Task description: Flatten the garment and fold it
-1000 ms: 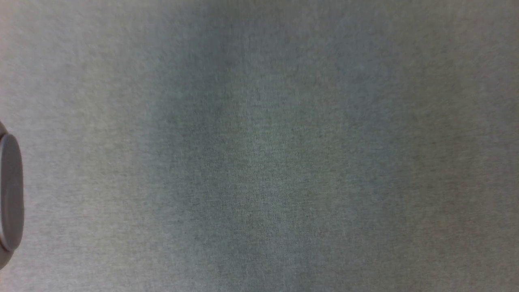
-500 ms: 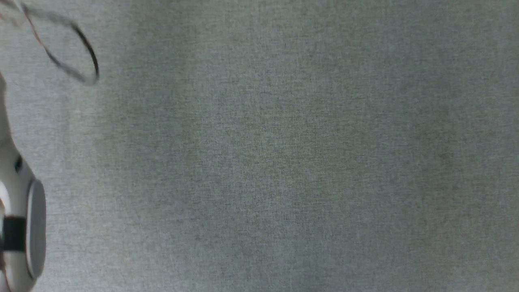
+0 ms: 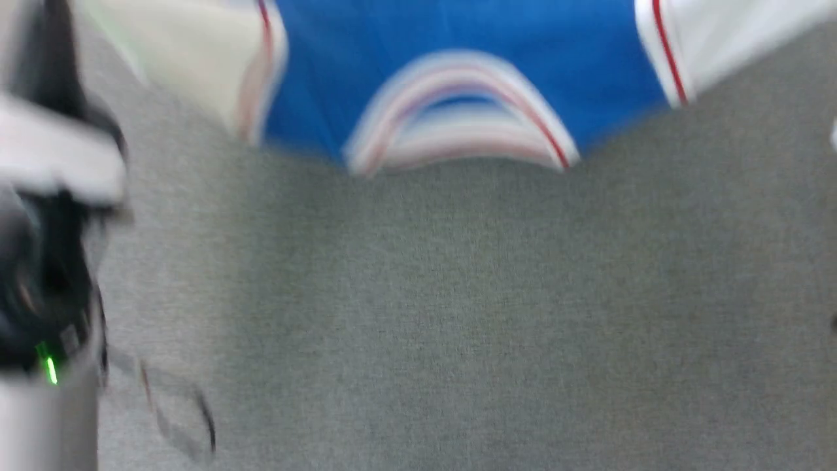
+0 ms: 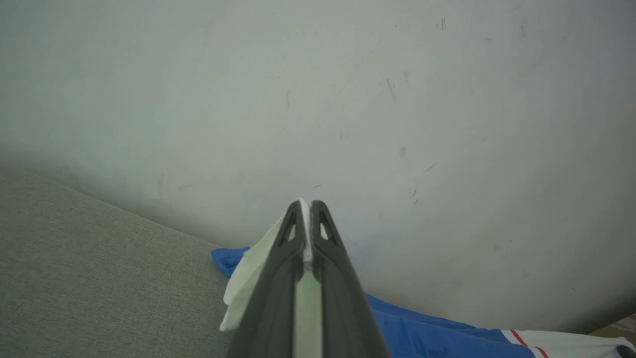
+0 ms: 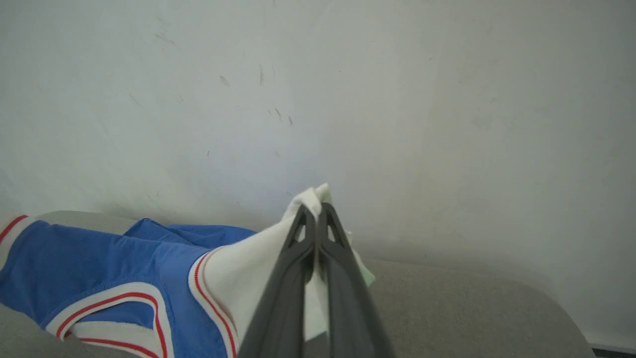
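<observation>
The garment [image 3: 458, 39], a blue jersey T-shirt with white sleeves and a red-and-white collar [image 3: 458, 124], lies blurred across the top of the head view, collar toward me. In the left wrist view my left gripper [image 4: 305, 206] is shut on a fold of its white sleeve fabric [image 4: 248, 278], and the blue body [image 4: 422, 328] trails to the right below. My right gripper [image 5: 315, 209] is shut on the other white sleeve [image 5: 248, 273], with the blue body [image 5: 99, 258] sagging to its left. Both sleeves are raised off the surface.
A grey fabric surface [image 3: 458, 314] spreads under everything. A pale scuffed wall [image 4: 318, 99] stands close behind the surface. My left arm [image 3: 46, 261] is a dark and white blur at the head view's left edge. A thin dark cable loop [image 3: 183, 412] hangs below it.
The head camera has swung, so the whole picture has shifted. The garment now shows at the top, and the cable loop has gone from upper left to lower left.
</observation>
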Robot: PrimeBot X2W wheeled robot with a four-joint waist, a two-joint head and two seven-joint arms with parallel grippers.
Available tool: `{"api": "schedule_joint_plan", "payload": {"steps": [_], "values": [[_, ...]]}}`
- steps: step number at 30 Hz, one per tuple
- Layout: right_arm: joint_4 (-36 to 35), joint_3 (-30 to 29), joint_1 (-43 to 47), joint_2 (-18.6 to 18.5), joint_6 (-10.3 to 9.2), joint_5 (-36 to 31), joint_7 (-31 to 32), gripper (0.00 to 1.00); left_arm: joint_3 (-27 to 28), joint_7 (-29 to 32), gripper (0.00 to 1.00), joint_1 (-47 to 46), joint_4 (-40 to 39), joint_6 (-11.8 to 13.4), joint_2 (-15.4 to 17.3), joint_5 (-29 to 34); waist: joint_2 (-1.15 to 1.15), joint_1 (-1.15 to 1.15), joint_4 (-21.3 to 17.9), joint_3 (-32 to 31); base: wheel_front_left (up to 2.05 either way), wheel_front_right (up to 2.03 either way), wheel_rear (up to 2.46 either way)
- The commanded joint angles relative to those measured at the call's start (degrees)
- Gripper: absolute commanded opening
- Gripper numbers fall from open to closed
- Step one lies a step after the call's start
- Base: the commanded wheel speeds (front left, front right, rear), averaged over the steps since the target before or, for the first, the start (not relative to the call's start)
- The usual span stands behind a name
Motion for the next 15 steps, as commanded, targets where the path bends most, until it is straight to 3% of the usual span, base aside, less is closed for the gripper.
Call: {"api": "schedule_joint_plan", "payload": {"steps": [1, 4, 15], "values": [[-2.51, -1.61, 3.91, 1.68, -0.04, 0.06, 1.20, 0.00, 0.49, -0.04, 0.00, 5.00, -2.01, 0.57, 0.55, 0.32, -0.01, 0.02, 1.45, -6.56, 0.00, 0.00, 0.00], [-7.55, -4.64, 12.01, 4.81, -0.04, -0.17, 4.16, 0.00, 1.87, -0.71, 0.00, 15.62, -5.74, 1.06, -0.23, -0.59, -0.01, 0.02, 1.55, -9.23, 0.00, 0.00, 0.00], [-16.61, -14.91, 38.16, 14.34, -0.04, 1.54, 12.45, 0.00, 2.75, -1.56, 0.00, 48.04, -9.58, -2.62, -1.56, -3.87, -0.01, 0.02, 2.92, -14.59, 0.00, 0.00, 0.00]]}}
